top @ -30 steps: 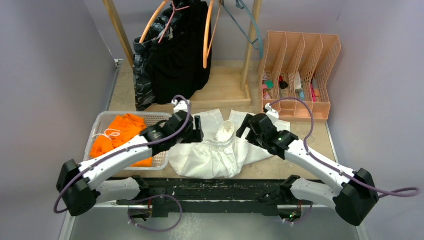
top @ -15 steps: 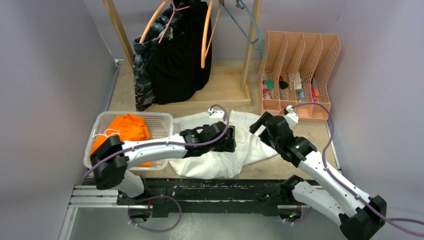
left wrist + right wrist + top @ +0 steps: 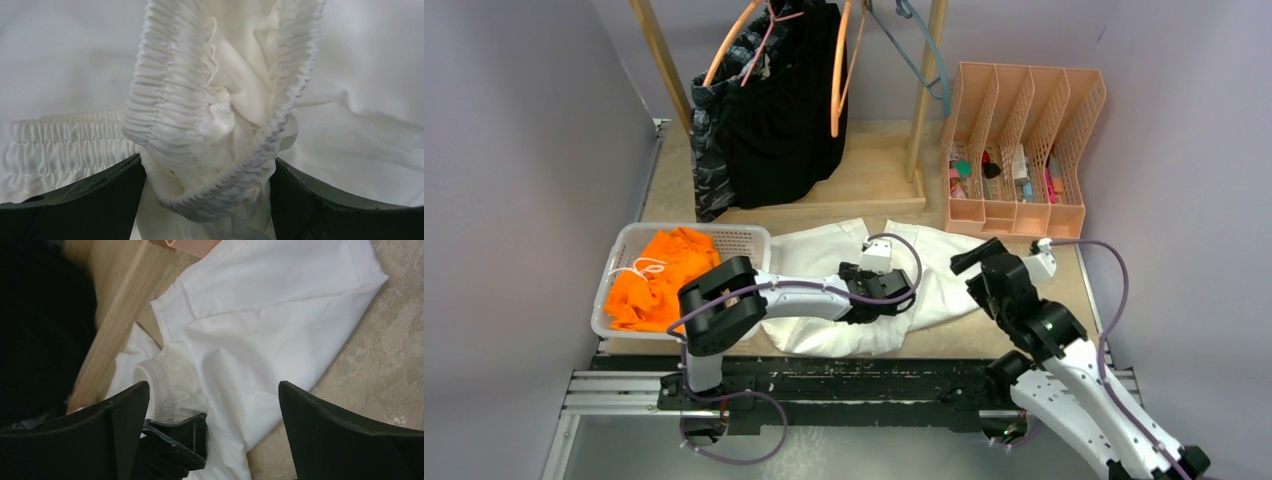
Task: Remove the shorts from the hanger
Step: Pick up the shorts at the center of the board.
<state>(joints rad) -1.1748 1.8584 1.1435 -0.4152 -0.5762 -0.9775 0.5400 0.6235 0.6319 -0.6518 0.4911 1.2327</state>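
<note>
The white shorts [image 3: 824, 262] lie crumpled on the desk [image 3: 669, 190], partly hidden under the left arm. In the left wrist view, the left gripper [image 3: 206, 165] has its fingers set wide on either side of the bunched elastic waistband. They do not pinch it but only flank it. The right gripper [image 3: 212, 386] hangs open and empty over a leg of the white shorts. The orange shorts [image 3: 659, 275] sit in the basket [image 3: 742, 232]. The black shorts [image 3: 789, 110] hang on a hanger [image 3: 837, 70] whose top is cut off by the frame edge. The camo shorts [image 3: 707, 150] are mostly covered behind them.
</note>
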